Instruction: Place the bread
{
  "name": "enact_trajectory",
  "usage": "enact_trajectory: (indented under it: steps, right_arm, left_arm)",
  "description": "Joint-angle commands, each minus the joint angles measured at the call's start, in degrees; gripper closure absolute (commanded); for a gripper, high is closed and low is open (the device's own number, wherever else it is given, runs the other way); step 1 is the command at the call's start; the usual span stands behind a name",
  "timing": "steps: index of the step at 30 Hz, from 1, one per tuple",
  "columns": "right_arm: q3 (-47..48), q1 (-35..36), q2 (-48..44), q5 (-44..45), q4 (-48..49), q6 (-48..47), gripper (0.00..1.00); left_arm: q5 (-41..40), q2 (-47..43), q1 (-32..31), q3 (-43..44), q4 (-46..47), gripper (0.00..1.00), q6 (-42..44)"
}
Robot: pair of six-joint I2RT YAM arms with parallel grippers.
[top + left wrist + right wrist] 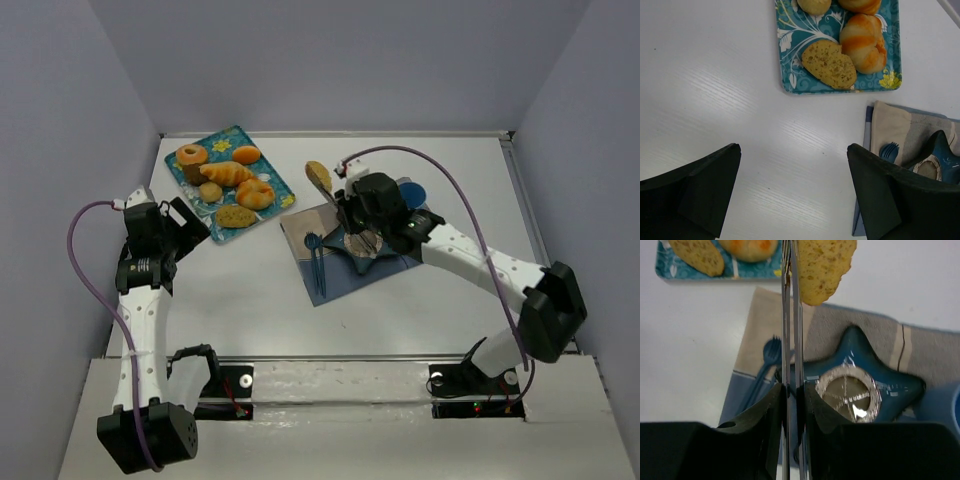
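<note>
The bread [318, 177] is a small flat tan oval piece pinched at the tip of metal tongs [336, 203], held in the air above the table just beyond the placemat's far-left corner. In the right wrist view the bread [825, 270] hangs at the top, above a blue star-shaped dish [890, 385]. My right gripper [352, 216] [795, 390] is shut on the tongs [791, 315]. My left gripper [188, 222] [794, 150] is open and empty over bare table, near the tray's near edge.
A teal patterned tray [222, 146] [790, 50] at the back left holds several breads, among them a larger speckled oval [236, 215] [829, 64] and a twisted roll [226, 173]. The placemat [335, 283] carries the star dish [365, 247], a blue fork [318, 262] and a blue cup [410, 190].
</note>
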Motion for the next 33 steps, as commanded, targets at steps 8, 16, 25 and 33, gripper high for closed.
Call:
enact_trajectory:
  steps: [8,16,25,33]
  right_arm:
    - [-27.53,-0.35,-22.38,13.19,-7.71,22.82,0.93]
    - [-28.16,-0.35,-21.68,12.23,-8.42,24.33,0.73]
    - [-28.51,-0.35,-24.31,11.26,-8.86,23.27,0.49]
    - [-24.66,-0.35,-27.91,9.24,-8.42,19.67,0.49]
  left_arm:
    - [4.4,-2.46,0.42,-1.18,2.48,0.01,1.77]
    - [4.49,-2.73,0.42,-1.44,2.65,0.01,1.86]
    - [4.58,-2.91,0.42,-1.53,2.65,0.01,1.95]
    - [4.84,-3.34,0.42,-1.53,2.65,0.01,2.03]
